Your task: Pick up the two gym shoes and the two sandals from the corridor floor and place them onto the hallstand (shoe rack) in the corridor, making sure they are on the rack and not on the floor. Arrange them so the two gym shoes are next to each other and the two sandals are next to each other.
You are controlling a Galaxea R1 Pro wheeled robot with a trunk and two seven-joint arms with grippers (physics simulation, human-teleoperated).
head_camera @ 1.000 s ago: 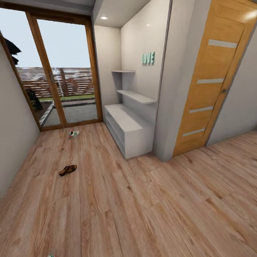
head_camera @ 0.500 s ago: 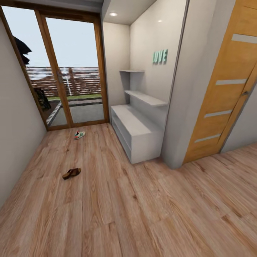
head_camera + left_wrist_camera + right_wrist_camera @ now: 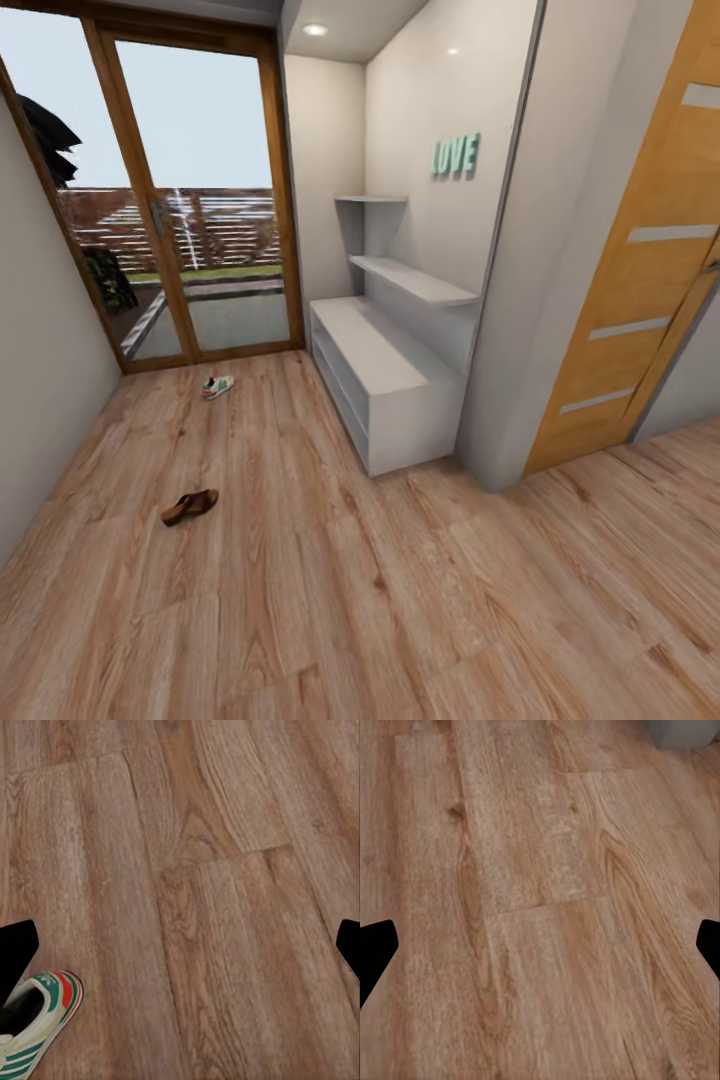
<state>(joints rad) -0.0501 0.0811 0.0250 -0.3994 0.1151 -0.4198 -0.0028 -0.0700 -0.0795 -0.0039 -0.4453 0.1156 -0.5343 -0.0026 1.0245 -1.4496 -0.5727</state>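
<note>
On the corridor floor (image 3: 330, 580), left of centre in the head view, one sandal (image 3: 189, 506) is seen; one gym shoe (image 3: 217, 386) lies further up, near the glass door (image 3: 215, 200). Another gym shoe (image 3: 34, 1024) is seen at the lower left of the left wrist view, just beside the left tool (image 3: 180, 945). Both the left tool and the right tool (image 3: 540, 949) are spread wide and hold nothing. The hallstand (image 3: 385, 375) carries no shoes. The approach step is judged in hand; next, a tool must be lowered over a shoe.

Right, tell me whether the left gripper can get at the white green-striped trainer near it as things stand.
Probably yes. In the left wrist view the white green-striped trainer lies on bare wood-plank floor, right beside one finger of the open left gripper, with nothing over or against it. The gripper would need to shift sideways to centre on it.
</note>
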